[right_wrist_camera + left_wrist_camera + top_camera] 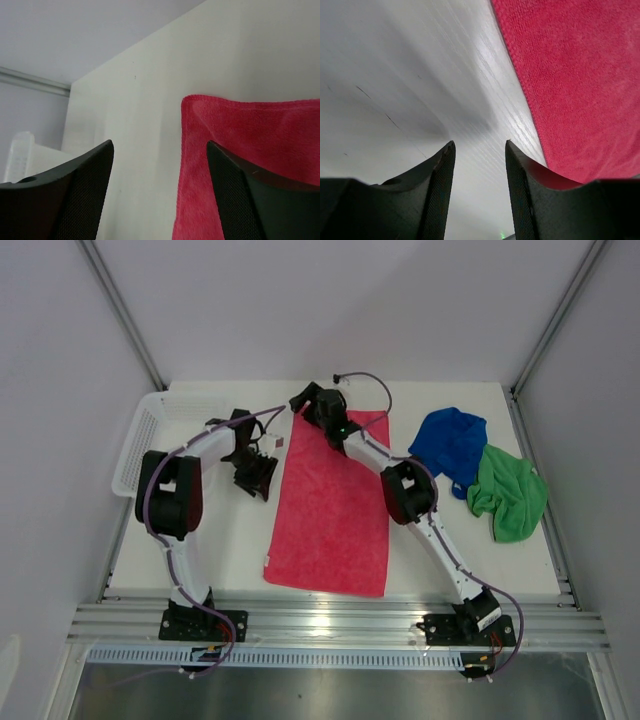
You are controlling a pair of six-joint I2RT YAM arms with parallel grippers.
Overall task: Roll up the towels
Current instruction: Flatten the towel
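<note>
One red towel [330, 505] lies flat on the table [230, 540]; one blue towel [450, 445] and one green towel [510, 495] sit crumpled, touching, at right (three in all). Both hands gape empty: left hand [480, 146] beside the red edge, right hand [160, 144] over its far corner

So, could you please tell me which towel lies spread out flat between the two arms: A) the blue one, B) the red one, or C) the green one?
B: the red towel lies flat, while the blue towel and green towel sit crumpled to its right.
</note>
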